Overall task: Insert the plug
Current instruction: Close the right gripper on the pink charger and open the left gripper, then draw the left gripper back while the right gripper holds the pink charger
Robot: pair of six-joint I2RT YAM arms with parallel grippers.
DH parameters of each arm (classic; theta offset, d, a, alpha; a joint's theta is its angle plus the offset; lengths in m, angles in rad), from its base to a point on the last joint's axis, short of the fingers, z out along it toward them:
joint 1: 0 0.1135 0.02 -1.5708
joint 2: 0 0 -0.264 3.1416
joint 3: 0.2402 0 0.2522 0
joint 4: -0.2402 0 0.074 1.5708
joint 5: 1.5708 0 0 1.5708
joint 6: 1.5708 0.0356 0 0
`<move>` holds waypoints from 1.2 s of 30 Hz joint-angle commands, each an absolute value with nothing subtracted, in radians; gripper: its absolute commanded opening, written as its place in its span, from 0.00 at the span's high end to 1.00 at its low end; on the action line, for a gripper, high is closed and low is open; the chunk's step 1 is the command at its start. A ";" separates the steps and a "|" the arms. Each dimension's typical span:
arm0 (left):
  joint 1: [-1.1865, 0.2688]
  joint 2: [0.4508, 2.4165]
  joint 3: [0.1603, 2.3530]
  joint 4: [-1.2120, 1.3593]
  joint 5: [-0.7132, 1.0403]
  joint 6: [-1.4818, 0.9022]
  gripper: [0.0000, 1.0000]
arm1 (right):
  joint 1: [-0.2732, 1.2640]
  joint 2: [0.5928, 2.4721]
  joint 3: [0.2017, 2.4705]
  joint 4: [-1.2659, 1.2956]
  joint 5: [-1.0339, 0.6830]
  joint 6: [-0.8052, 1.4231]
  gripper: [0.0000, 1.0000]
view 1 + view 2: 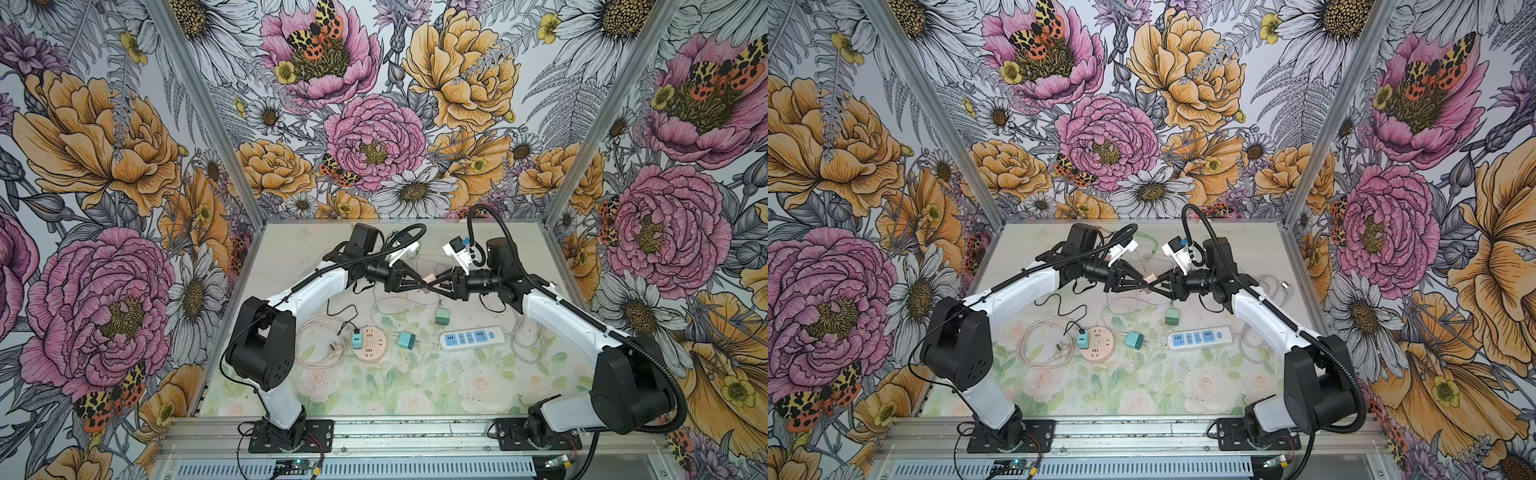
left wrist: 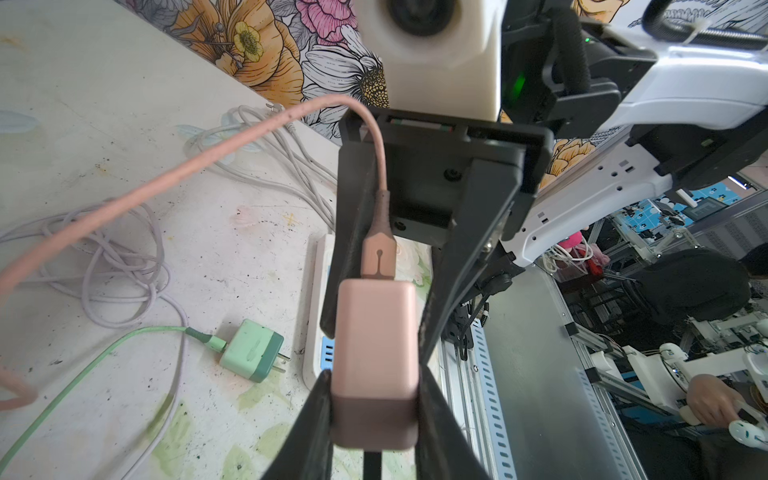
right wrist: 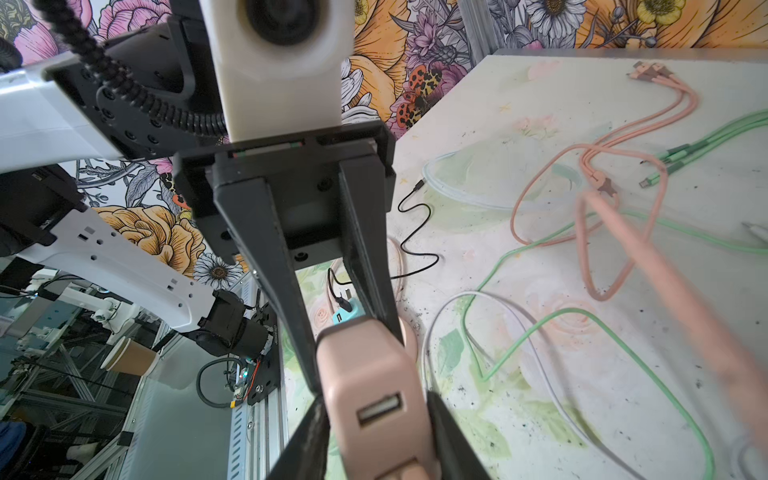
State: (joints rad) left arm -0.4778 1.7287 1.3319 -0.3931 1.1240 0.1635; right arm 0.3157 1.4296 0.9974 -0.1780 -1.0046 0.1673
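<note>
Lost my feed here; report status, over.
Left gripper shut on pink rectangular plastic charger block, pink cable plugged in. Right gripper: jaws flank its cable end, grip unclear. White power strip below, sockets uncovered.

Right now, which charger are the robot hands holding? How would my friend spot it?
Above the middle of the table, the left gripper and right gripper meet tip to tip. Pinched between them is the pink charger, a little block with a pink cable in one end. The green charger and teal charger lie on the table; only this one is pink and lifted.
</note>
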 commanded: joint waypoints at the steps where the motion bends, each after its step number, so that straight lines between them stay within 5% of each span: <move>1: -0.496 1.750 1.358 -0.382 1.178 0.183 0.88 | 0.321 1.438 1.008 -0.151 -1.005 0.164 0.67; 7: -0.496 1.746 1.367 -0.387 1.126 0.172 0.68 | 0.321 1.434 1.000 -0.153 -0.974 0.175 1.00; 12: -0.470 1.709 1.360 -0.387 1.005 0.131 0.48 | 0.318 1.390 0.999 -0.162 -0.927 0.185 1.00; 16: -0.443 1.649 1.312 -0.409 0.622 0.100 0.46 | 0.316 1.300 0.975 -0.186 -0.776 0.174 1.00; 24: -0.368 1.570 1.191 -0.363 0.375 -0.014 0.44 | 0.315 1.184 0.959 -0.315 -0.598 0.146 1.00; 29: -0.394 1.660 1.215 -0.367 0.340 -0.031 0.44 | 0.319 1.136 0.953 -0.369 -0.588 0.164 1.00; 36: -0.468 1.855 1.333 -0.411 0.051 -0.068 0.41 | 0.319 1.058 0.968 -0.454 -0.536 0.152 1.00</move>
